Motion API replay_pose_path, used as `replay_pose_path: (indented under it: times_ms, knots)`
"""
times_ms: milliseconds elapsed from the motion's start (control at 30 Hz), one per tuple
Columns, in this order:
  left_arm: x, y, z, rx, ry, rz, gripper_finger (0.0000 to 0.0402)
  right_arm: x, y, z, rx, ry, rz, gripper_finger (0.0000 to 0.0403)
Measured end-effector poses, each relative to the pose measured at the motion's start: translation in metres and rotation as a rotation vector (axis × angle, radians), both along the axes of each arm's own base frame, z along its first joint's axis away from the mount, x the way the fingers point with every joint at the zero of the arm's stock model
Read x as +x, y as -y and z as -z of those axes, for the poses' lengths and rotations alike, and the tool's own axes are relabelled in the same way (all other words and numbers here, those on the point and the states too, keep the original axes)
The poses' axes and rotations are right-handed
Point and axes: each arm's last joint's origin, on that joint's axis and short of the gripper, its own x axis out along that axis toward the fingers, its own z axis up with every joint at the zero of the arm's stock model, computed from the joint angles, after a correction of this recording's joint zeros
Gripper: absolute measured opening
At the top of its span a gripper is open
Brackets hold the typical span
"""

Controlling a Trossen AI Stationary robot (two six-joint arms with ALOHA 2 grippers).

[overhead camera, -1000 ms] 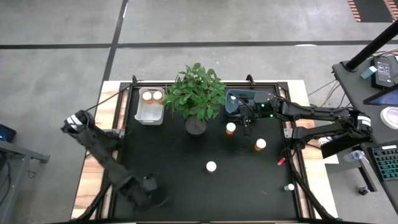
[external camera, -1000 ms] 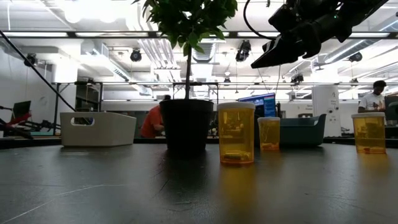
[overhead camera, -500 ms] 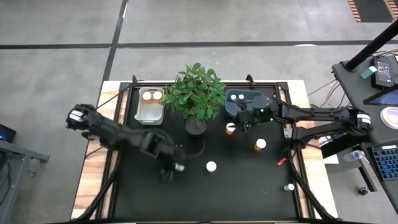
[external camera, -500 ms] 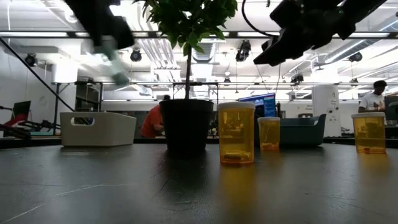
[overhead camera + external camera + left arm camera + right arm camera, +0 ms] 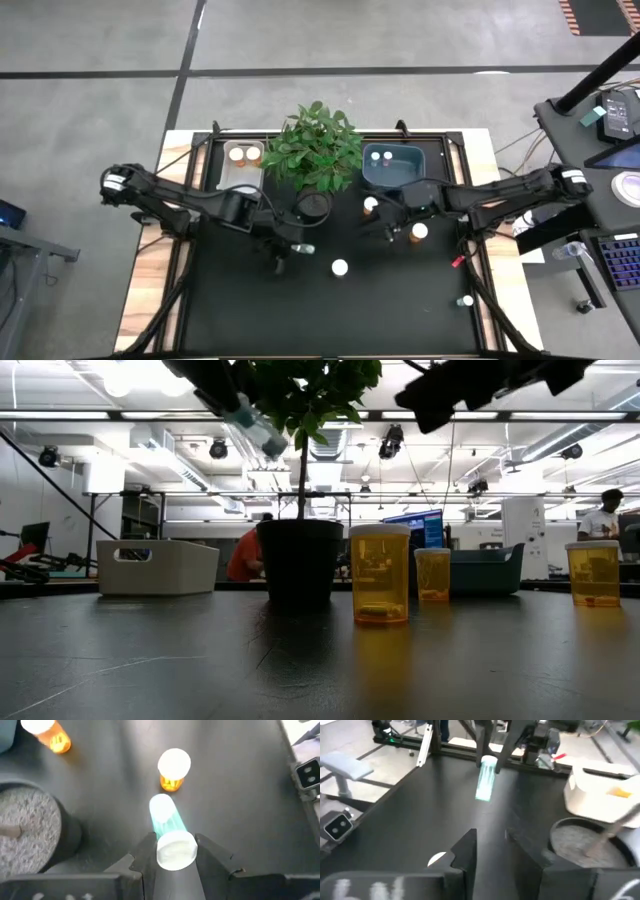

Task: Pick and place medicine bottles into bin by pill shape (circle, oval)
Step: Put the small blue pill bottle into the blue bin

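Observation:
My left gripper [image 5: 290, 247] is over the table's middle, shut on a pale teal bottle [image 5: 167, 827] well above the table; it also shows in the low view [image 5: 255, 425]. My right gripper [image 5: 383, 228] is open and empty [image 5: 490, 852], beside an amber bottle [image 5: 371, 205] with a white cap. Two more amber bottles [image 5: 418, 232] [image 5: 340, 267] stand on the black mat, and a tiny pale one [image 5: 466, 300] stands near the right front corner. Two bottles stand in the white bin [image 5: 243, 178], and two tiny ones lie in the blue bin [image 5: 400, 178]. My left gripper pinches the pale bottle at its white end [image 5: 175, 851] between the two fingers [image 5: 147, 845]. The bottle lies along the fingers and sticks out past their tips toward the table's right. It is lifted clear and slants down at its free end [image 5: 274, 447].
A leafy potted plant [image 5: 318, 150] stands at the back centre, between the two bins, with its dark pot [image 5: 300, 560] close to my left gripper. The mat's near half has free room. People and equipment show in the room behind.
My left gripper has swung from the table's near left corner toward the middle and up, carrying the pale bottle. My right gripper has come away from above the blue bin toward the near edge, past the amber bottle by the pot.

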Motion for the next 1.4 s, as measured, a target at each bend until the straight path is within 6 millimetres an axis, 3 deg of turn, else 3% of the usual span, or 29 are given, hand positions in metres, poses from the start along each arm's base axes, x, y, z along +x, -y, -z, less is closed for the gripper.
replay_pose_path:
  times_ms: [333, 533, 867, 1133, 1400]
  knots:
    - [0.002, -0.001, -0.001, 0.036, 0.033, -0.032, 0.0096, 0.055, -0.02, 0.003, 0.052, -0.072, -0.011, 0.0193]
    - [0.004, -0.001, -0.004, 0.029, 0.063, -0.032, 0.0096, 0.09, -0.024, 0.01, 0.035, -0.113, 0.018, 0.0216]
    - [0.005, -0.001, -0.009, 0.031, 0.118, -0.047, 0.0096, 0.12, -0.031, 0.022, 0.001, -0.171, 0.015, 0.0201]
    - [0.005, -0.001, -0.009, 0.031, 0.121, -0.047, 0.0096, 0.116, -0.031, 0.021, -0.008, -0.166, 0.017, 0.0168]
    - [0.006, 0.0, -0.01, 0.03, 0.125, -0.043, 0.0096, 0.115, -0.03, 0.021, -0.005, -0.169, 0.025, 0.0101]
